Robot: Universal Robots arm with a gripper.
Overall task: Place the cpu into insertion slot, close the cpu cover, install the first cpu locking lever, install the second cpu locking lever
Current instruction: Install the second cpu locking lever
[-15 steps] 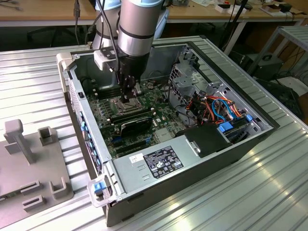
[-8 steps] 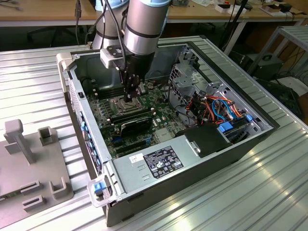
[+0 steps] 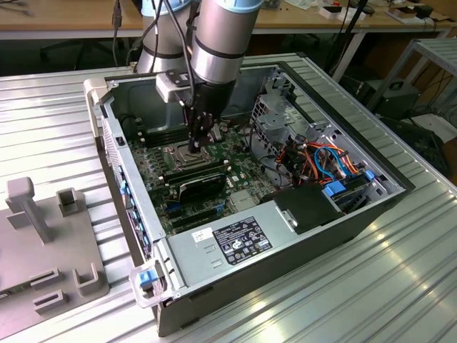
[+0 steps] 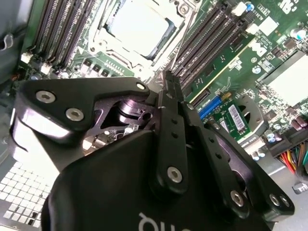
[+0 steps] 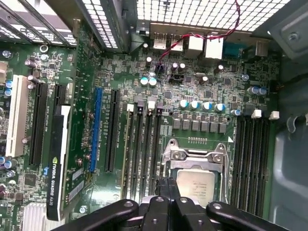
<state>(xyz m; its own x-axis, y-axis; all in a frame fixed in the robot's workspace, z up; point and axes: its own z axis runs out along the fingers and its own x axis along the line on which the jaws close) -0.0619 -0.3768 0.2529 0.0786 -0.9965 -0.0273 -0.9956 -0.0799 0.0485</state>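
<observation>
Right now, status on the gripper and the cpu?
Gripper shut, empty, low over the socket. Cpu seated in insertion slot, cpu cover down over it. Nothing in the way.

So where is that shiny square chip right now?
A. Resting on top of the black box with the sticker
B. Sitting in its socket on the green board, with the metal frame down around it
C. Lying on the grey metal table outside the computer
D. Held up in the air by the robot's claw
B: in both wrist views the cpu sits in the insertion slot with the cpu cover framing it, just beyond the gripper.
</observation>
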